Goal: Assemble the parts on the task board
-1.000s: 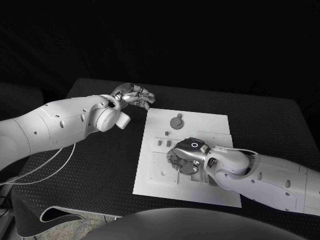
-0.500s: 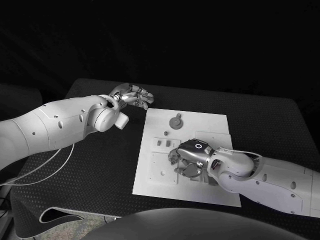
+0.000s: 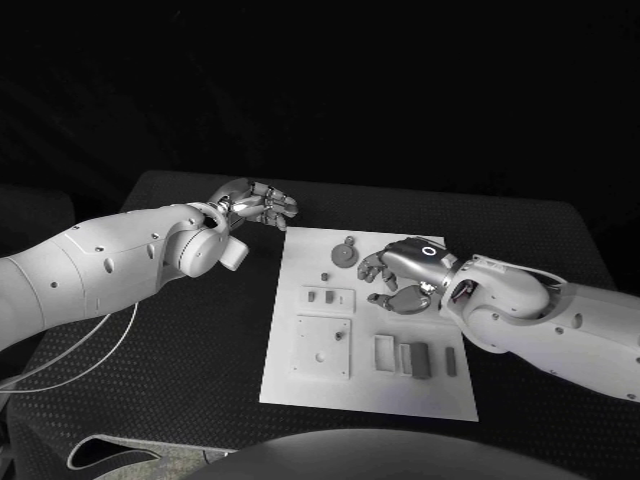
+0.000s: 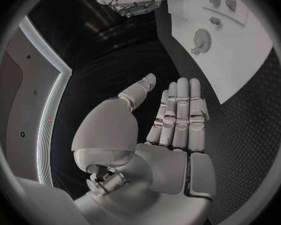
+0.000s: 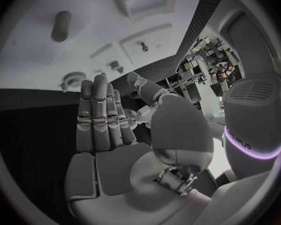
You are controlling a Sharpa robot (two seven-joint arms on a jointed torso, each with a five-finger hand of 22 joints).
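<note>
Lying flat mid-table: white task board (image 3: 320,385), carrying a round gear-like part (image 3: 346,254) at its far end, small parts (image 3: 320,296) in the middle, upright rectangular blocks (image 3: 415,358) nearer the robot. Hovering over the board's far right portion: right hand (image 3: 395,275), fingers slightly curled, holding nothing. Off the board's far left corner over black table (image 3: 190,330): left hand (image 3: 258,205), fingers slightly curled, empty.

both hands (image 3: 263,205) (image 3: 400,272) part open, fingers slightly curled.
</note>
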